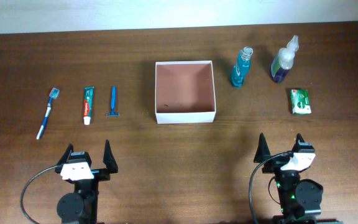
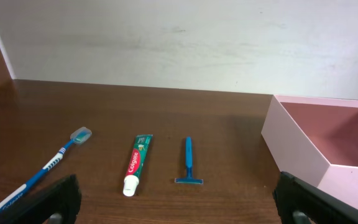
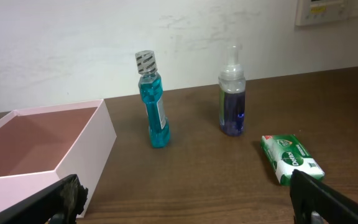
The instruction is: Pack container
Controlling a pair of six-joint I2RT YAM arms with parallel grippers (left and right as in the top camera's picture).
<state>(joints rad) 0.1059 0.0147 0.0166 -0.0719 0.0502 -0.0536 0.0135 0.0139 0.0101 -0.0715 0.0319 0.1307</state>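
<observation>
The container, a square white-walled box with a pinkish-brown inside, sits open and empty at the table's middle; it also shows in the left wrist view and the right wrist view. Left of it lie a toothbrush, a toothpaste tube and a blue razor. Right of it stand a blue mouthwash bottle and a purple pump bottle, with a green soap pack lying flat. My left gripper and right gripper are open and empty near the front edge.
A white wall runs along the table's back edge. The brown wooden table shows bare wood between the grippers and the items.
</observation>
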